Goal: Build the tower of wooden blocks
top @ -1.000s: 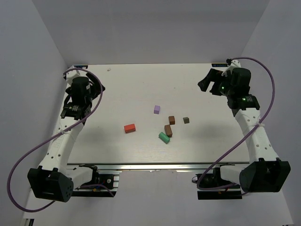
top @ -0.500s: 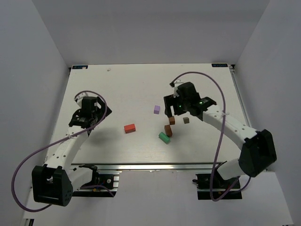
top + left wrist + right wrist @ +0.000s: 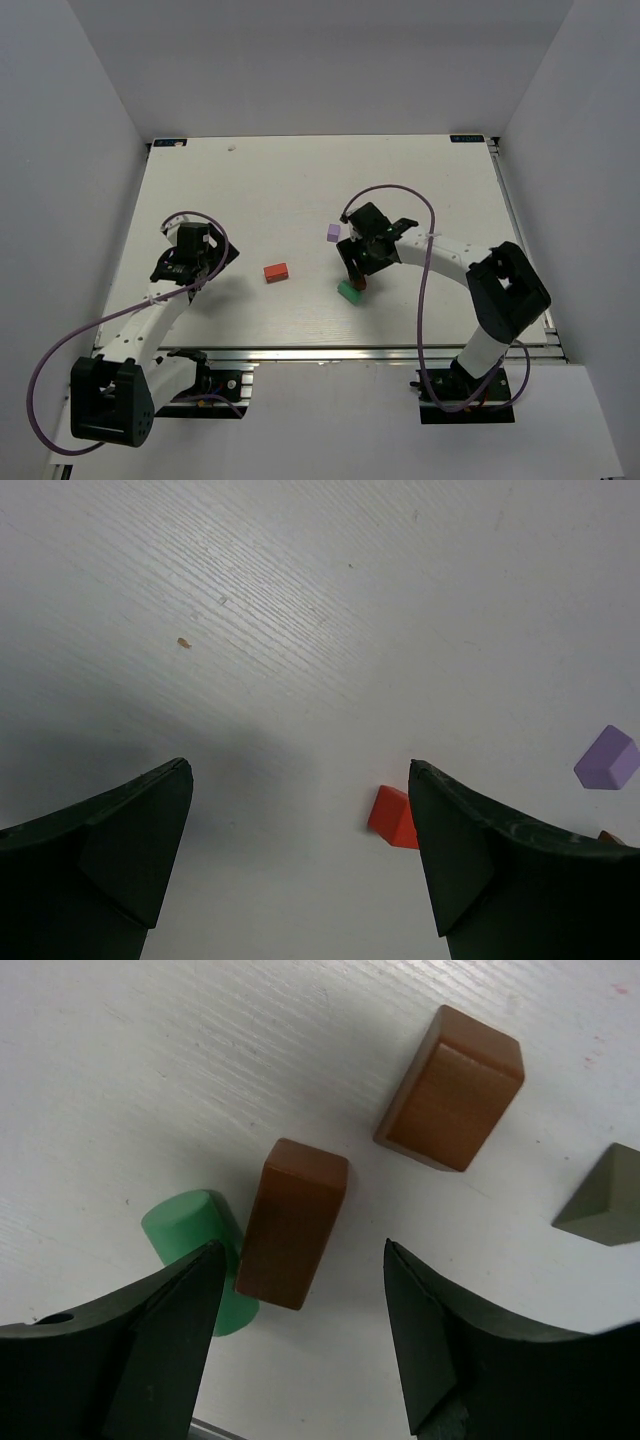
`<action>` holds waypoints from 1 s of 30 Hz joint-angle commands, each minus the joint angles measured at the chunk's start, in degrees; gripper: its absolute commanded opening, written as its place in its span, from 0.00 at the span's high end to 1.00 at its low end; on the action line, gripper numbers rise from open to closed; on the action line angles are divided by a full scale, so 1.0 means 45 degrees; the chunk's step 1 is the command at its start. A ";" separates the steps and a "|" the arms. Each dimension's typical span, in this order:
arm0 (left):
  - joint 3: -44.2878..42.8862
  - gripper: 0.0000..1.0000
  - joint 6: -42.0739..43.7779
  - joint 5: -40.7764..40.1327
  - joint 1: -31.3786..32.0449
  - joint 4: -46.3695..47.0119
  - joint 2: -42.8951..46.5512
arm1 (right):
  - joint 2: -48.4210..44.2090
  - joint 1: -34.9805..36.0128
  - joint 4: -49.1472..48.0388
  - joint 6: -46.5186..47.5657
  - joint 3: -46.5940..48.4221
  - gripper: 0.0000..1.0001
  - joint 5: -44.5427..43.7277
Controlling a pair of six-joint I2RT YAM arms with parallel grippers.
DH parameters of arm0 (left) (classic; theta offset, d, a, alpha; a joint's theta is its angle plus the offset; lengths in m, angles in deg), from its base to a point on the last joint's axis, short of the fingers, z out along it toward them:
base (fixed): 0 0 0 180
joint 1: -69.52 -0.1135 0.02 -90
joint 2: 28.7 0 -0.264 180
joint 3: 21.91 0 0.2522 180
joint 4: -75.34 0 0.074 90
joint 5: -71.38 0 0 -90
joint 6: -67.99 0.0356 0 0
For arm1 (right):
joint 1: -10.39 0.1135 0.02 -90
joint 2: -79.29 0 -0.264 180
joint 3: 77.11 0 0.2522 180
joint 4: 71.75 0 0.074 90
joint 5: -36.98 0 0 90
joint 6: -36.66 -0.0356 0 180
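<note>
I read the right gripper (image 3: 302, 1260) as spread, one finger on either side of a brown oblong block (image 3: 293, 1222) that lies flat on the table (image 3: 260, 190). There is a clear gap on one side; on the other I cannot tell whether the finger touches. The green block (image 3: 195, 1230) lies close against that brown block. A second brown block (image 3: 450, 1088) lies just beyond, apart, and the dark grey-brown block (image 3: 605, 1198) is off to its side. The left gripper (image 3: 300, 780) stands spread wide over the table, holding nothing. The red-orange block (image 3: 393, 817) lies just ahead of it, and the lilac block (image 3: 607, 758) lies farther on. All six blocks lie singly on the table.
</note>
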 commanded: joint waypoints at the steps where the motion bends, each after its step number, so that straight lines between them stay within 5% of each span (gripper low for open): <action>1: 0.0152 0.02 -0.0128 -0.0260 -0.0002 0.0403 0.0391 | 0.0396 0.0128 -0.0473 -0.0146 0.0142 0.31 0.0545; 5: 0.0152 0.02 -0.0148 -0.0397 -0.0022 0.0345 0.0391 | 0.0846 0.0187 -0.0473 -0.0145 0.0299 0.39 0.0487; 9: 0.0112 0.02 -0.0168 -0.0417 -0.0022 0.0306 0.0332 | 0.0847 0.0187 -0.0552 -0.0087 0.0260 0.60 0.0351; 16: 0.0093 0.02 -0.0187 -0.0416 -0.0022 0.0306 0.0293 | 0.0789 0.0207 -0.0513 0.1219 0.0882 0.82 0.0155; 20: 0.0112 0.02 -0.0187 -0.0280 -0.0022 0.0578 0.0215 | 0.0418 0.0304 -0.0940 0.4723 0.1509 0.96 0.1655; 30: 0.0152 0.02 -0.0304 -0.0338 -0.0022 0.0482 -0.0078 | 0.0709 0.3072 -0.0218 1.1351 0.2390 1.00 0.3613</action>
